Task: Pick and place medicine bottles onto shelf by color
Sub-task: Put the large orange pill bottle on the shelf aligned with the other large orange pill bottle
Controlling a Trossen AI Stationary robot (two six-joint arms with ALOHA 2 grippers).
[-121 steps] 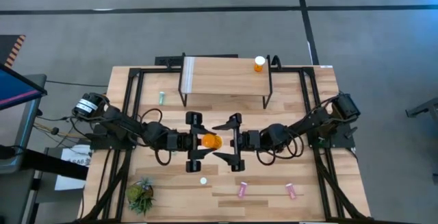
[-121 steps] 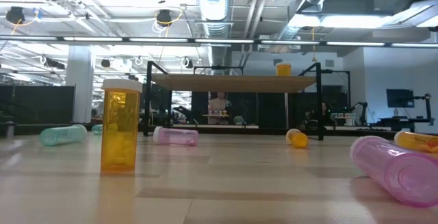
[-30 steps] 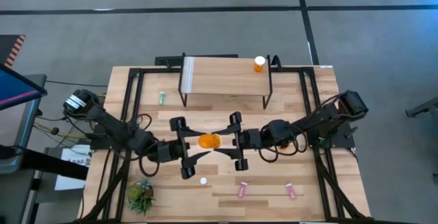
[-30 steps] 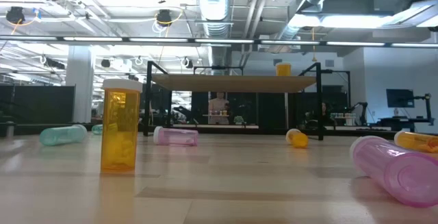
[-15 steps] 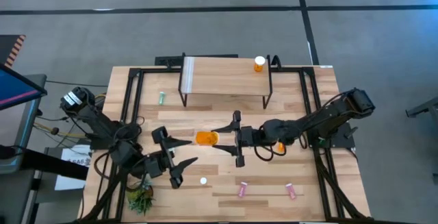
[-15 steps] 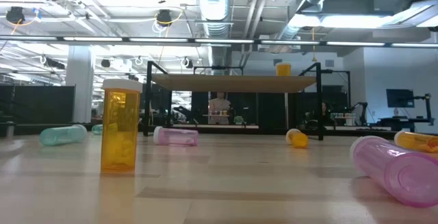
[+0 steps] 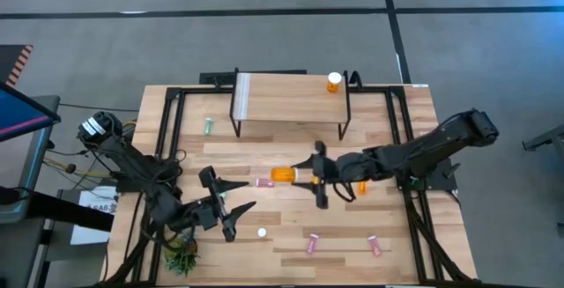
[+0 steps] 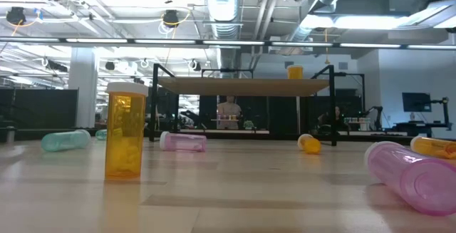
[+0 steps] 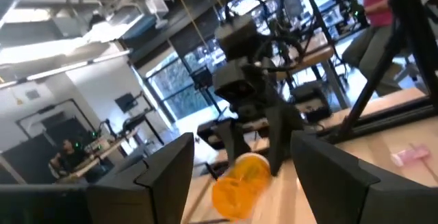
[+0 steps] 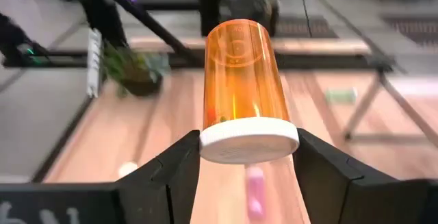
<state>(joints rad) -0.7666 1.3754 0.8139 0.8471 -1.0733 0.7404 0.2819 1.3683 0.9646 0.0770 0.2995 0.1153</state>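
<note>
Orange bottle (image 7: 283, 174), high view: we see right gripper (image 7: 310, 176) hold it by cap above table centre, near shelf (image 7: 289, 94); left gripper (image 7: 226, 207), jaws wide, empty, waits near plant (image 7: 180, 254). Right wrist view: cap (image 10: 248, 140) between fingers, prob. for carrying.

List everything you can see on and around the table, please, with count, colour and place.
shelf: one, light wood, far side of table
small orange bottle: one, upright on shelf
large orange bottle: one, white cap, in right hand
upright orange bottle: one, on table
pink bottles: three, lying on table
teal bottles: two, one left of shelf, one by left hand
plant: one, green, front left corner
left hand: open, empty, by plant
right hand: shut on large orange bottle, mid-table
</note>
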